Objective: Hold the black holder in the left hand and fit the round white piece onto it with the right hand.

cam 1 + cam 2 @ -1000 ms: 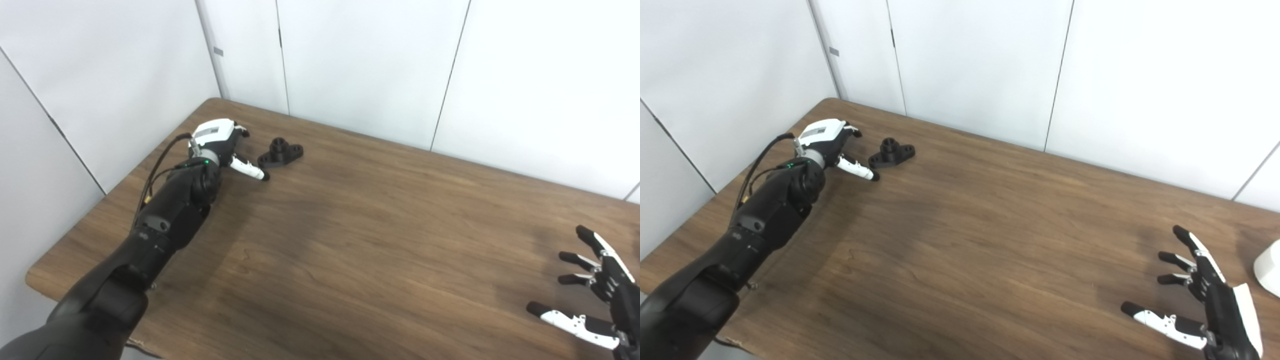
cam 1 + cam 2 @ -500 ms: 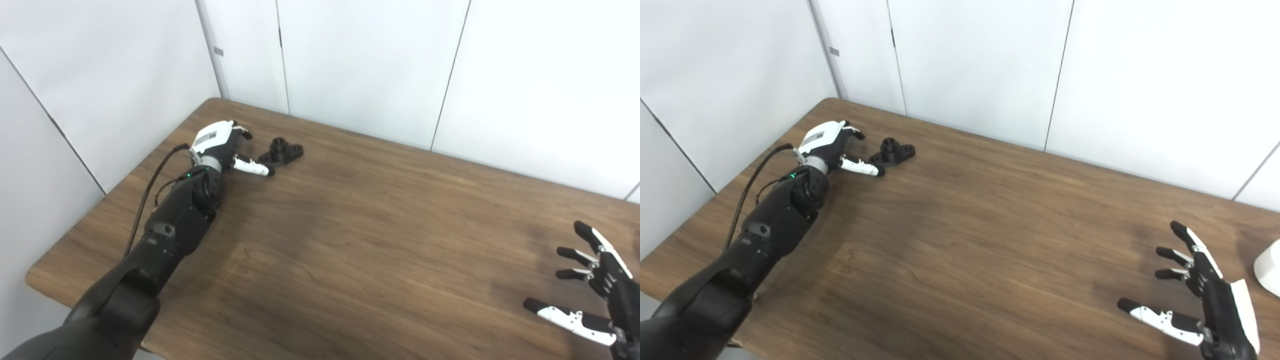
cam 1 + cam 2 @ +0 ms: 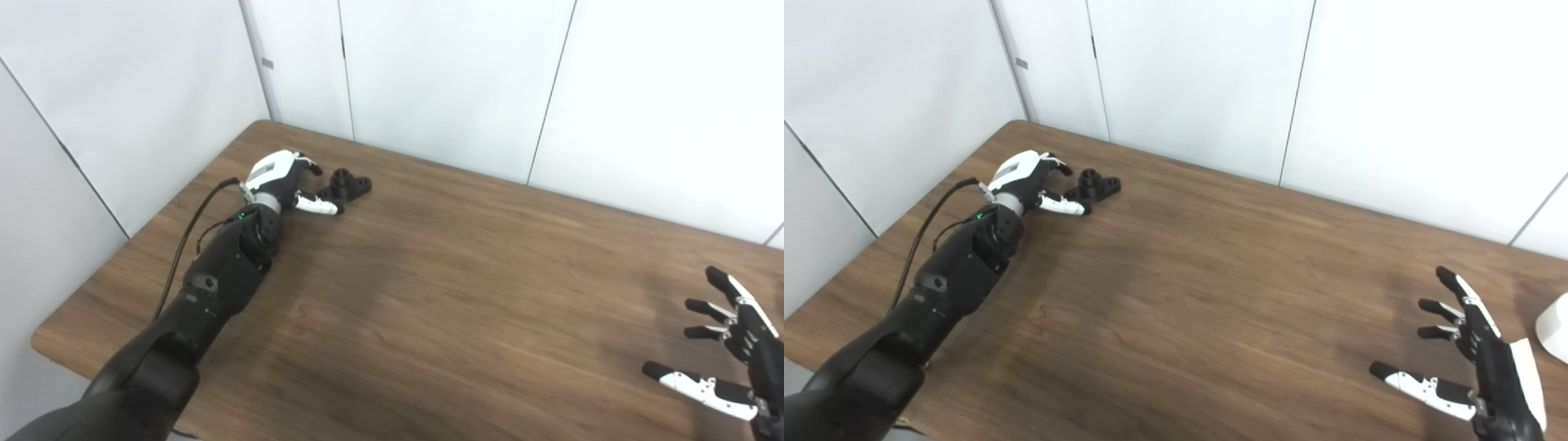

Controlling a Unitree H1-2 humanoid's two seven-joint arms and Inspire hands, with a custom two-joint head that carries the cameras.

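The black holder (image 3: 350,185) lies flat on the wooden table (image 3: 441,288) at the far left, a short tube standing up from its flange. My left hand (image 3: 288,180) is open right beside it, thumb under its near edge and fingers above its left end; I cannot tell whether they touch. The round white piece (image 3: 1554,327) shows only in the right eye view, cut off at the right edge. My right hand (image 3: 1476,367) is open with fingers spread, low over the table at the near right, just left of the white piece.
White wall panels (image 3: 429,79) rise behind the table's far edge and along its left side. The table's near left corner (image 3: 43,343) is rounded. A black cable (image 3: 190,226) runs along my left forearm.
My left hand has moved right toward the black holder, its thumb now reaching the holder's near edge. My right hand has barely moved.
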